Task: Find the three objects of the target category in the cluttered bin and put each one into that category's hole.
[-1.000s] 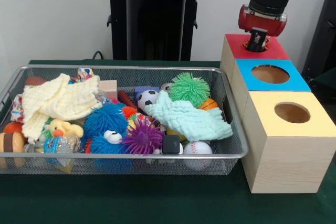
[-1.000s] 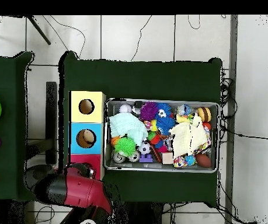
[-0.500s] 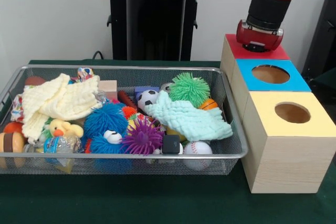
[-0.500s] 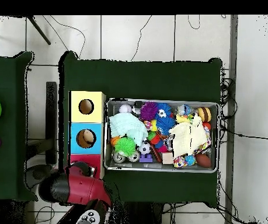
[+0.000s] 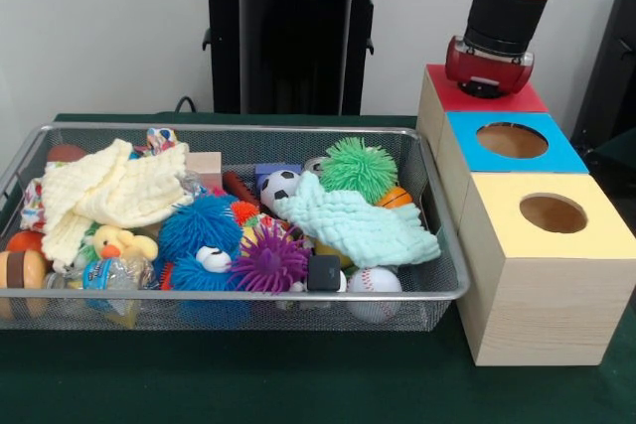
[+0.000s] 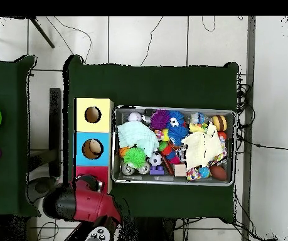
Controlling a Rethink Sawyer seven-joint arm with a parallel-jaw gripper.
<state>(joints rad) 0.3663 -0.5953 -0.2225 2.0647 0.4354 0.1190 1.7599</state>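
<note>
A white baseball [image 5: 375, 280] lay at the near edge of the wire bin [image 5: 30, 156], with a soccer ball [image 5: 279, 186] farther back among the toys. Beyond, the gripper [image 5: 486, 84] hung down in the hole of the red-topped box [image 5: 485, 89], its fingers hidden, so I could not tell their state.

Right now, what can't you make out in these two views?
- Gripper: front view, the arm's wrist covers it; open or shut unknown.
- Red box hole: both views, under the arm.
- Blue box hole: overhead view shows something inside, unidentifiable.
- Toys beneath the mint cloth and yellow cloth: covered.
</note>
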